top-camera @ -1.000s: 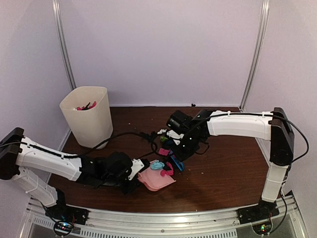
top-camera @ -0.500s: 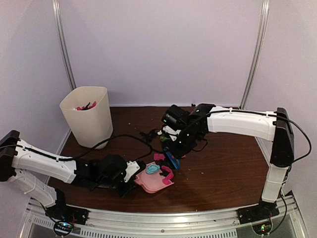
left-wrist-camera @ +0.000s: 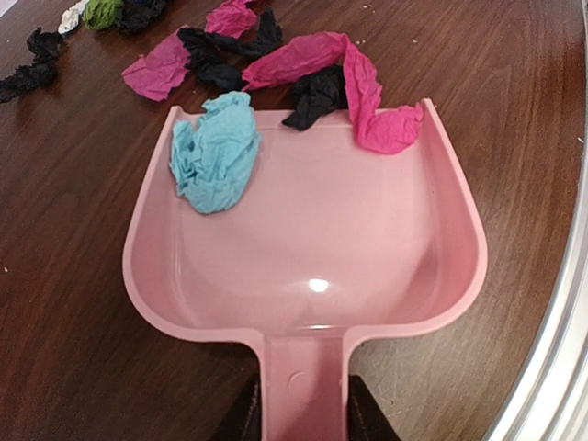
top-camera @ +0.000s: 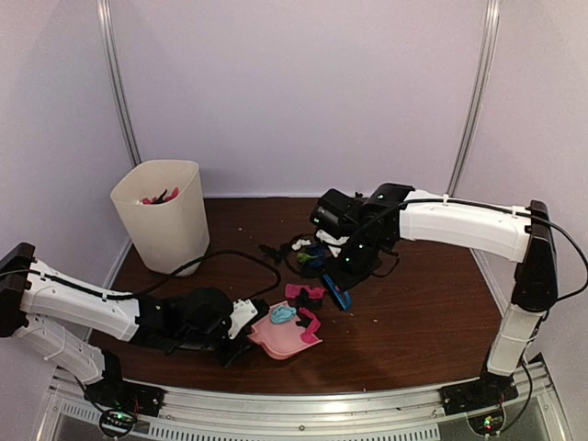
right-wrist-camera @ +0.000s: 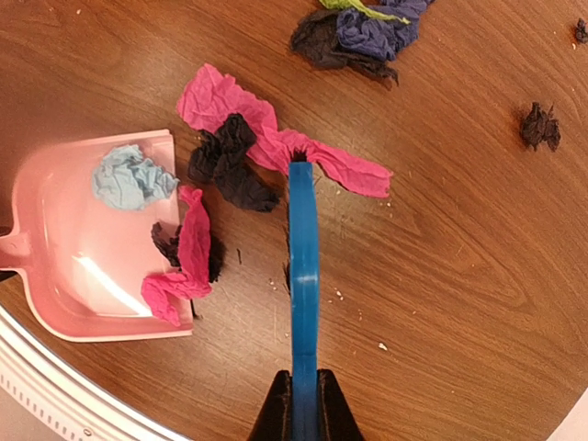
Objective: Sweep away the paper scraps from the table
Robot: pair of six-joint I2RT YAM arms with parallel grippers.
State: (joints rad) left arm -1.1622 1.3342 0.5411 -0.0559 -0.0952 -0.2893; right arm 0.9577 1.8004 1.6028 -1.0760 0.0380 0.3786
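The left pincer (left-wrist-camera: pixel 303 415) is closed on the handle of the pink dustpan (left-wrist-camera: pixel 312 248), with one finger on each side of it. The dustpan lies flat on the desk (top-camera: pixel 423 317), its mouth facing away from the arm. Inside it, near the left wall, sits a light blue scrap (left-wrist-camera: pixel 216 152). A pink strip (left-wrist-camera: pixel 367 96) drapes over the right corner of the lip, and a black scrap (left-wrist-camera: pixel 315 94) lies against the lip beside it.

The right pincer (right-wrist-camera: pixel 301 404) is clamped tight on the blue brush (right-wrist-camera: pixel 303 257). The brush is held above the desk just beyond the dustpan's mouth, its tip over a crumpled pink sheet (right-wrist-camera: pixel 241 110).

More paper scraps (top-camera: pixel 310 260) lie further out: a dark blue and black heap (right-wrist-camera: pixel 363 35) with a bit of green, and a small black bit (right-wrist-camera: pixel 539 125) well apart from the rest. A cream bin (top-camera: pixel 165 220) stands at the far left of the desk.
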